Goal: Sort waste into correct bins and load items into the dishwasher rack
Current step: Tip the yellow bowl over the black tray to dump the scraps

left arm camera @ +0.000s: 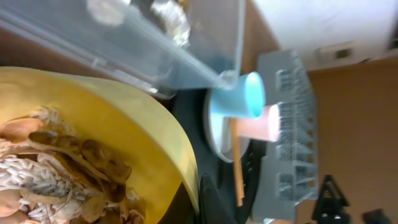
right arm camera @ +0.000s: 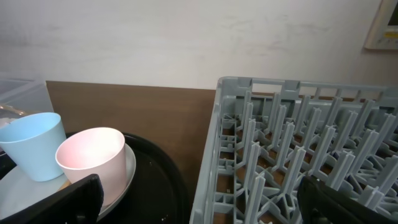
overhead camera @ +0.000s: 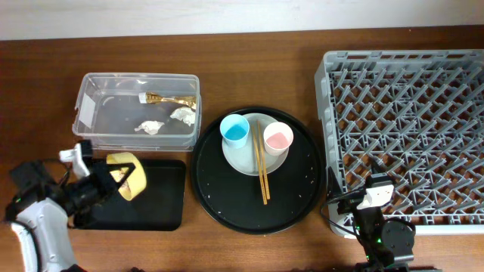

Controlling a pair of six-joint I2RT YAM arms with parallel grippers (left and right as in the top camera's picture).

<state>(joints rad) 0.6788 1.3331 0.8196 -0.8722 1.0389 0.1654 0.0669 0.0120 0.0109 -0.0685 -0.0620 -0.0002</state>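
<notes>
The left tool (overhead camera: pixel 113 178) is clamped on a yellow bowl (overhead camera: pixel 136 181), tipped over the black tray (overhead camera: pixel 165 202) with food scraps (left arm camera: pixel 56 168) inside. The right tool (right arm camera: pixel 199 204) gapes wide, holding nothing, beside the grey rack (overhead camera: pixel 401 128).

Round black tray (overhead camera: pixel 302 200) on brown wooden table (overhead camera: pixel 257 68); white wall (right arm camera: pixel 186 43) behind.

Yellow bowl (overhead camera: pixel 128 175) tipped, beige scraps (left arm camera: pixel 62 168) inside, clamped in left gripper (overhead camera: pixel 112 180) over black rectangular tray (overhead camera: pixel 162 205). Clear tub (overhead camera: pixel 113 113) beside gripper: foil wrapper (overhead camera: pixel 168 99), tissue wads (overhead camera: pixel 150 126). Ahead: blue cup (overhead camera: pixel 235 131), pink cup (overhead camera: pixel 277 138), chopsticks (overhead camera: pixel 261 170) on plate (overhead camera: pixel 246 160); rack (overhead camera: pixel 408 128) beyond.
</notes>
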